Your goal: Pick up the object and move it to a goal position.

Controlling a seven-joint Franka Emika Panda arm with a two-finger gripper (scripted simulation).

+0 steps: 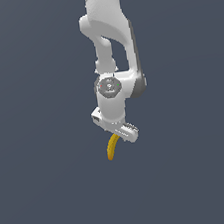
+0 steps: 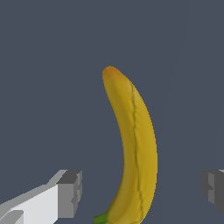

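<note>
The banana [image 2: 135, 144] is yellow and curved, with a green-brown stem tip at the frame's edge. In the wrist view it lies between my two grey fingertips [image 2: 70, 192], with a clear gap on each side. My gripper [image 2: 141, 192] is open and straddles the stem half of the banana without touching it. In the exterior view the banana [image 1: 111, 149] sticks out from under the white hand, and my gripper [image 1: 118, 137] is low over it. A fingertip shows there at the lower right of the hand.
The flat dark grey-blue ground [image 1: 44, 193] fills both views. The white arm [image 1: 106, 34] comes down from the top middle of the exterior view. No other objects show, and no goal marker shows.
</note>
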